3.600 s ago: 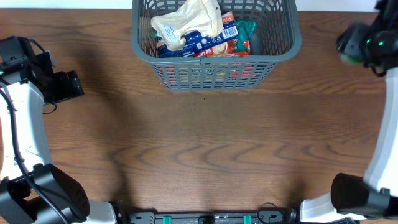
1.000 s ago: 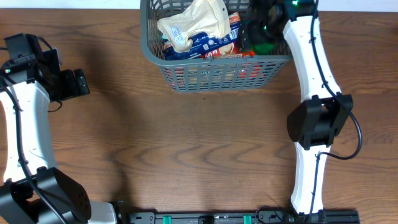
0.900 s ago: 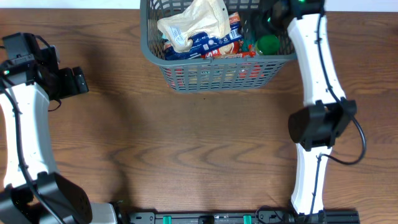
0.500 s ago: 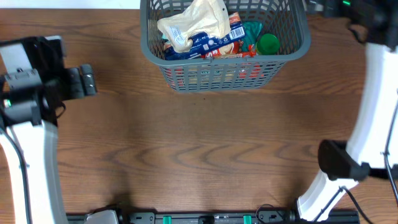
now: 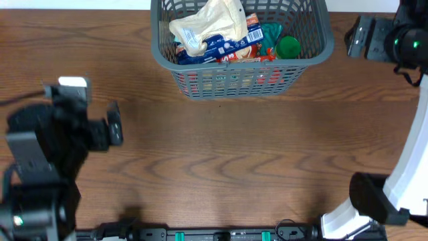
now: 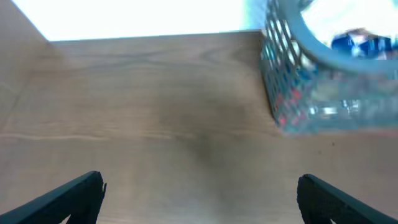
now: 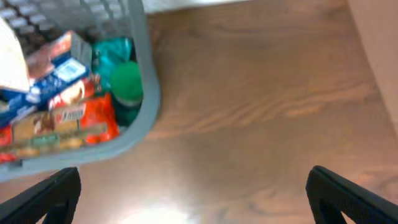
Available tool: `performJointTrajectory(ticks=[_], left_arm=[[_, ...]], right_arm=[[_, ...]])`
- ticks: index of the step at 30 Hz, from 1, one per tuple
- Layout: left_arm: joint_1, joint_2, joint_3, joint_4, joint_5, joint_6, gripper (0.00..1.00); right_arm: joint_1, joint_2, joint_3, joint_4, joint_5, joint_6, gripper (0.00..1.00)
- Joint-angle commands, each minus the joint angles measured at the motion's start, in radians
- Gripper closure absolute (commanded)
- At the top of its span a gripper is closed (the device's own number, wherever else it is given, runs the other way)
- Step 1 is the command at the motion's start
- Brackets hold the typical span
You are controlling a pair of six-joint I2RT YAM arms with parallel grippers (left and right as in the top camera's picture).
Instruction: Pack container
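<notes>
While left tool [image 6: 200,186] and right tool [image 7: 193,183] gape wide and empty, nothing can drop. A careless swing could shove the container [image 5: 234,65].

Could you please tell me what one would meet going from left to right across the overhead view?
First the left gripper → the container, holding a white pouch and then a green-lidded jar → the right gripper.

We count one container [image 5: 241,62] on the tabletop [image 5: 221,167]. Inside it we count one green-lidded jar [image 5: 288,46], one white pouch [image 5: 204,23], one teal packet [image 5: 269,31], one blue-and-red packet [image 5: 231,43] and one orange-red packet [image 7: 87,121]. We cannot tally the overlapping packets beneath. Pincers number two: left pincer [image 5: 116,123] and right pincer [image 5: 353,37].
</notes>
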Motion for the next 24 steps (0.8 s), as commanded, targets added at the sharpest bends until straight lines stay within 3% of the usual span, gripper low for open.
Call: performJointTrajectory(ticks=[1, 6, 16, 24], left_arm=[[-0.031, -0.087, -0.117, 0.035, -0.001, 0.035, 0.01], [-0.066, -0.225, -0.261, 0.067, 0.000, 0.034, 0.01], [-0.128, -0.343, -0.379, 0.047, 0.000, 0.034, 0.01], [-0.128, -0.343, -0.381, 0.027, 0.000, 0.034, 0.01]], right_arm=[[0.055, -0.106, -0.137, -0.005, 0.029, 0.064, 0.01], [0.158, -0.298, -0.464, 0.043, 0.126, 0.146, 0.02], [0.340, -0.790, -1.265, 0.426, 0.149, 0.222, 0.01], [0.350, -0.996, -1.595, 0.523, 0.143, 0.225, 0.01]])
